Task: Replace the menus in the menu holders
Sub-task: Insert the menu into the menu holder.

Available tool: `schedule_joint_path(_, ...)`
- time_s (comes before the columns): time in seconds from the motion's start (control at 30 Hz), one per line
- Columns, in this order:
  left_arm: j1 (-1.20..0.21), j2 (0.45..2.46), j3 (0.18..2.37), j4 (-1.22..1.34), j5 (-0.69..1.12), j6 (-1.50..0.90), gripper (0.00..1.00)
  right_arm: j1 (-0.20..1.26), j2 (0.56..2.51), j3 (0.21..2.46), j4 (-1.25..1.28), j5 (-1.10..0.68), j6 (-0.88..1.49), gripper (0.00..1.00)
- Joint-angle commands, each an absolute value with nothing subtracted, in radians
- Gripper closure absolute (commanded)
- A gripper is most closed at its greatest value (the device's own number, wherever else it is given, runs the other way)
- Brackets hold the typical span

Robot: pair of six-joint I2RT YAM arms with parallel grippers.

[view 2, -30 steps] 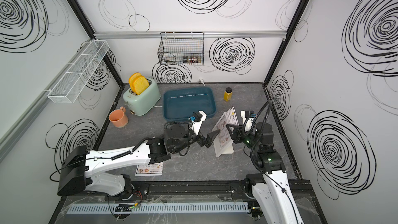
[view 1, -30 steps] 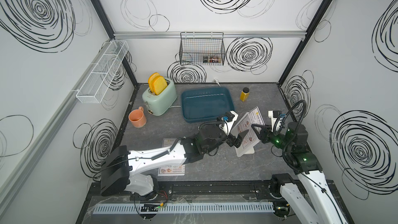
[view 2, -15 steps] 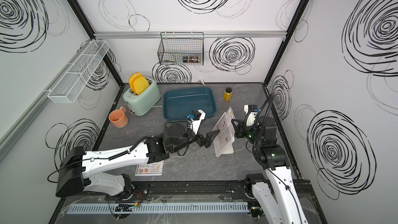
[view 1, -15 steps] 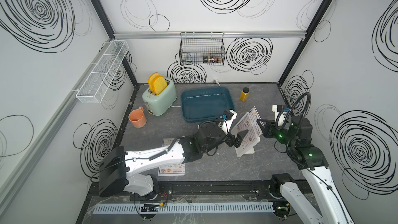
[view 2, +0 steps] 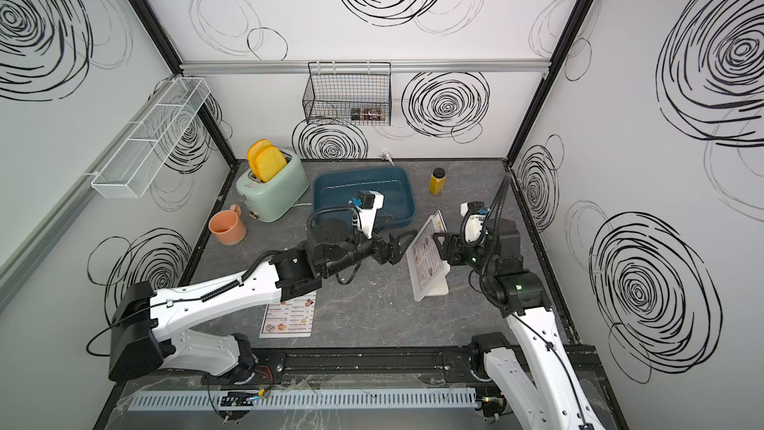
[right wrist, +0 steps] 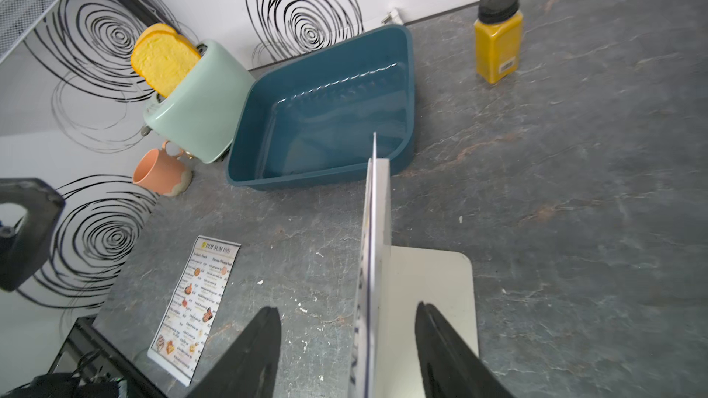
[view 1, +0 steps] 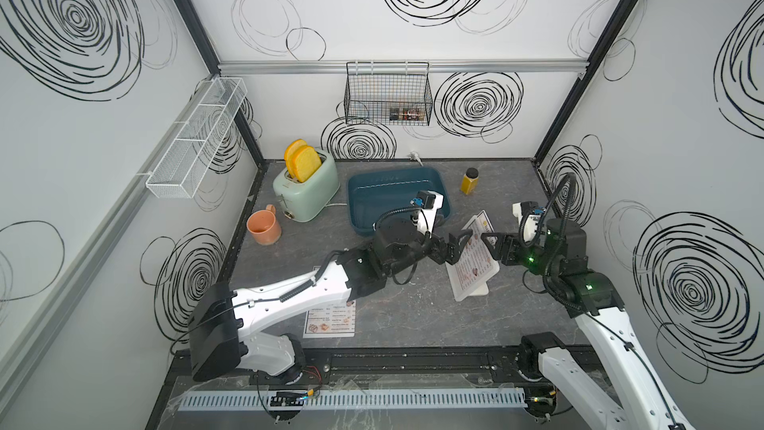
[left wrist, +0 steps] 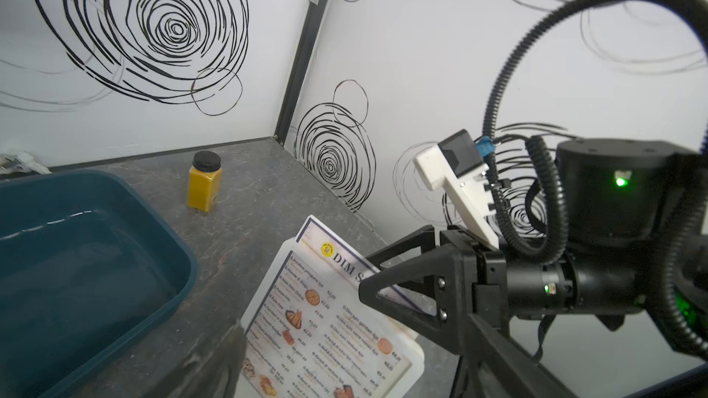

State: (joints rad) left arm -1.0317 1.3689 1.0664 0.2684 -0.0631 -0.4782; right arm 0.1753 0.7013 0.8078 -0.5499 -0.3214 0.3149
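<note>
The right fingers (right wrist: pixel 253 354) stand well apart, one on each side of the top edge of the menu holder (right wrist: pixel 429 281). They grip nothing, and there is clear space between each one and the white plate. The left fingers (left wrist: pixel 214 365) are spread wide too and hold nothing. In both top views they hover just beside the holder's printed face, near its upper corner.

Between the two arms, the holder leans on its small foot on the table (view 1: pixel 413 316), to the right of the middle and near the blue tray (view 1: pixel 364 217). A menu (left wrist: pixel 318 319) sits in the holder but not fully home: its top strip and one corner stick out above the frame. The other menu (right wrist: pixel 195 300) lies flat and face up on the table, well apart, close to the left arm's base.

To my eye the step in hand is the sheet in the holder, either seating it or drawing it out; I can't say which. Either way, the next move calls for the right fingers to pinch only the thin sheet while the left ones steady the frame so it doesn't tip.

The flat sheet's heading reads "DIM SUM INN", and the one in the holder shows "DIM S" beside a yellow round logo. The item lines and the label on the yellow jar (right wrist: pixel 498 51) are too small to read.
</note>
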Motion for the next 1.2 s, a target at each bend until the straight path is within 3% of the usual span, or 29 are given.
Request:
schedule_joint_path(0.0,-1.031,1.384,1.1,0.28,-0.014,-0.561,0.12,0.177,0.693,0.906,-0.623,-0.169,0.35,0.46)
schedule_joint_path(0.1,-1.031,1.379,1.092,0.28,-0.027,-0.57,0.13,0.185,0.772,1.009,-0.742,-0.075,0.393,0.63)
schedule_joint_path(0.23,-1.031,1.368,1.077,0.275,-0.054,-0.578,0.12,0.226,0.866,1.129,-0.865,0.081,0.425,0.75)
schedule_joint_path(0.6,-1.028,1.343,1.062,0.246,-0.091,-0.575,0.1,0.447,1.081,1.266,-1.03,0.306,0.471,0.8)
schedule_joint_path(1.17,-1.024,1.317,1.039,0.244,-0.094,-0.571,0.09,0.579,1.17,1.253,-1.048,0.359,0.515,0.76)
